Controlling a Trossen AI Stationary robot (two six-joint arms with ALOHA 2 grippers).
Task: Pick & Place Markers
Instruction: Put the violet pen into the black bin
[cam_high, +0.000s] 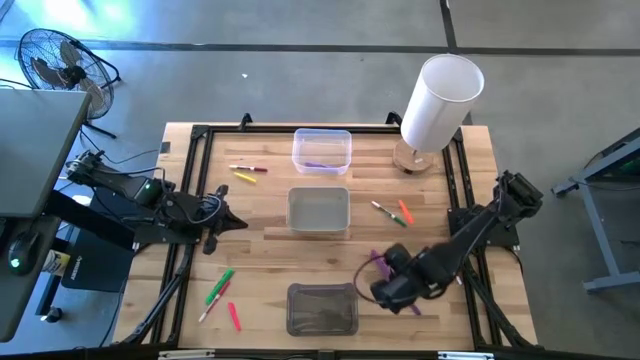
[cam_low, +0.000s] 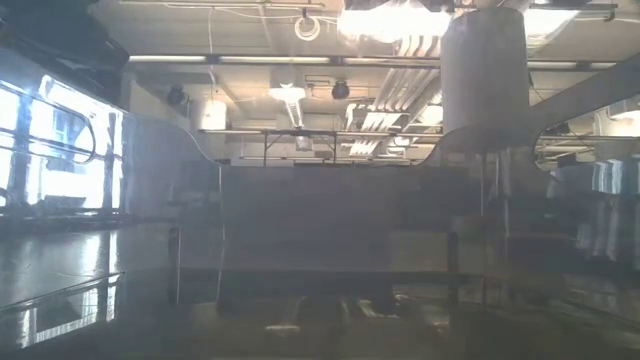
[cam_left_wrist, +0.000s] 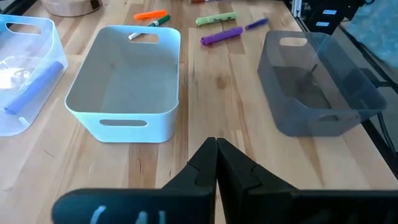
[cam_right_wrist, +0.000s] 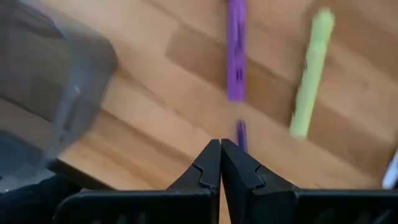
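Overhead, the right tool (cam_high: 385, 290) hangs low over the wooden worktop (cam_high: 265, 245) near its front right part, just beside the smoky grey bin (cam_high: 322, 308), and its wrist view shows the two dark fingers (cam_right_wrist: 208, 168) clenched tip to tip with nothing between them. Just beyond those tips lie a purple marker (cam_right_wrist: 236, 50) and a yellow-green marker (cam_right_wrist: 311, 71), side by side but apart, flat on the wood; a smaller purple piece (cam_right_wrist: 241, 135) sits close to the fingertips. The left tool (cam_high: 238, 224) waits at the left side of the worktop, pointing toward the white bin (cam_high: 319, 210) in the middle, and its fingers (cam_left_wrist: 205, 165) are likewise pressed together and empty. Other markers are scattered: a yellow and a red one (cam_high: 247, 172) near the clear bin (cam_high: 321, 150) at the back, a green and an orange one (cam_high: 396, 213) right of the white bin, and green, white and pink ones (cam_high: 222, 296) at the front left. A bluish-purple marker (cam_left_wrist: 34, 90) lies inside the clear bin. A big white cylinder (cam_high: 440, 100) stands at the back right corner.
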